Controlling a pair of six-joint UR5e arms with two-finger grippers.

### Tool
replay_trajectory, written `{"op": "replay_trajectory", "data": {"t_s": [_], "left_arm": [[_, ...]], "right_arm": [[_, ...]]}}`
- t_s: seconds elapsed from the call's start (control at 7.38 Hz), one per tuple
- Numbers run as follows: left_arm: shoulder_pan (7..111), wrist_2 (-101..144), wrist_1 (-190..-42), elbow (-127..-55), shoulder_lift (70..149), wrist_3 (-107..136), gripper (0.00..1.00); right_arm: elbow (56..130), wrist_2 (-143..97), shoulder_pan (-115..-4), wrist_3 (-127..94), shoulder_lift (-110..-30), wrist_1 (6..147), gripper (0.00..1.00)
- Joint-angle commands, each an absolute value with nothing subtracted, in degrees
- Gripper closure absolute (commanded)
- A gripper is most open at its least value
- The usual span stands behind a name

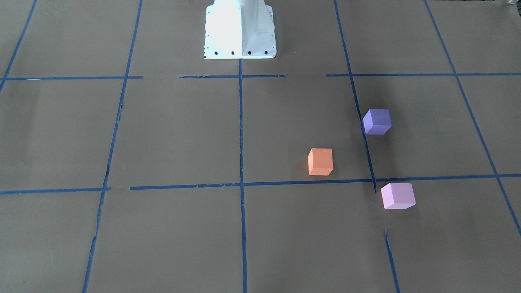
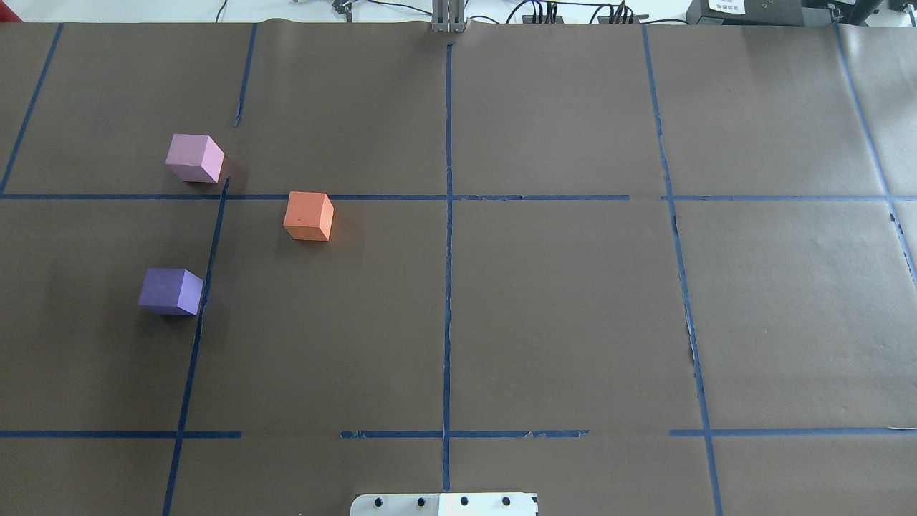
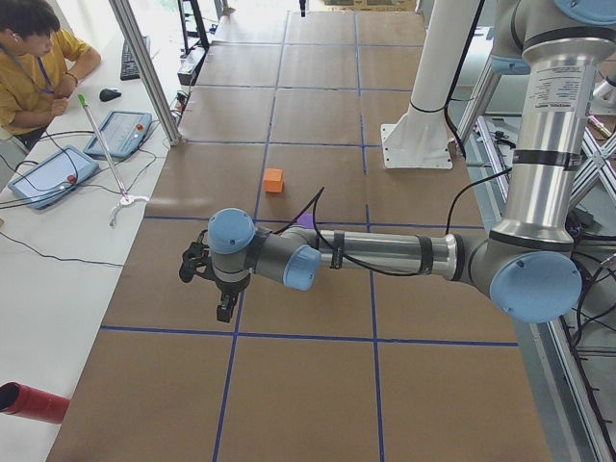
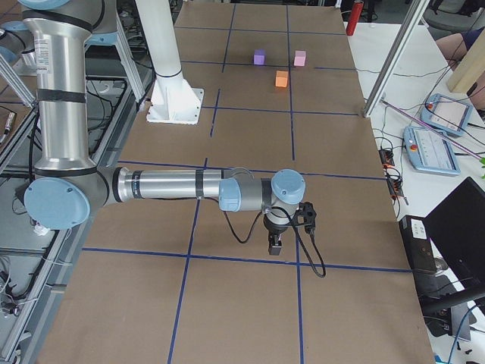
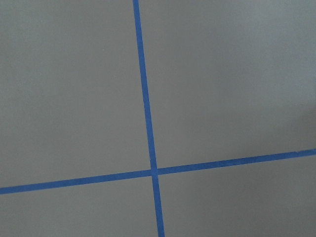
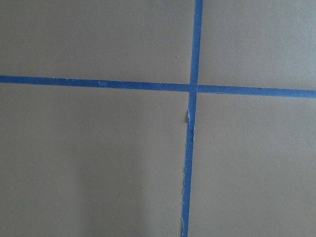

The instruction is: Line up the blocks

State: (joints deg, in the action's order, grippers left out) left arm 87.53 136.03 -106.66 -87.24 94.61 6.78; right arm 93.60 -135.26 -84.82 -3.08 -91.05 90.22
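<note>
Three cubes lie apart on the brown table on the robot's left side. The orange block (image 1: 320, 161) (image 2: 308, 216) is nearest the middle. The violet-purple block (image 1: 377, 121) (image 2: 170, 291) is closer to the robot. The pale pink block (image 1: 397, 195) (image 2: 194, 158) is farthest out. My left gripper (image 3: 224, 310) shows only in the exterior left view, hanging over bare table nearer that camera than the blocks; I cannot tell whether it is open or shut. My right gripper (image 4: 274, 245) shows only in the exterior right view, far from the blocks; I cannot tell its state either. Both wrist views show only paper and tape.
Blue tape lines (image 2: 448, 236) form a grid on the brown paper. The white robot base (image 1: 240, 30) stands at the table's robot side. An operator (image 3: 34, 58) sits by teach pendants (image 3: 48, 176) on a side table. A red cylinder (image 3: 34, 401) lies there.
</note>
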Motion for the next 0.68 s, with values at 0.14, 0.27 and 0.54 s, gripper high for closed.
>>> {"op": "replay_trajectory", "data": {"t_s": [0.14,0.27,0.54], "left_arm": [[82.5,134.0,-106.9,-90.8,94.4,11.8,0.00],[77.1,133.6,-107.0,-95.9,94.5,18.0,0.00],[68.2,131.1,-107.0,-99.8,99.5,29.2,0.00]], "right_arm": [[93.6,-135.3,-84.8,-3.1,-91.1,90.2,0.00],[93.6,-135.3,-84.8,-3.1,-91.1,90.3,0.00],[93.6,-135.3,-84.8,-3.1,-91.1,90.3,0.00]]}}
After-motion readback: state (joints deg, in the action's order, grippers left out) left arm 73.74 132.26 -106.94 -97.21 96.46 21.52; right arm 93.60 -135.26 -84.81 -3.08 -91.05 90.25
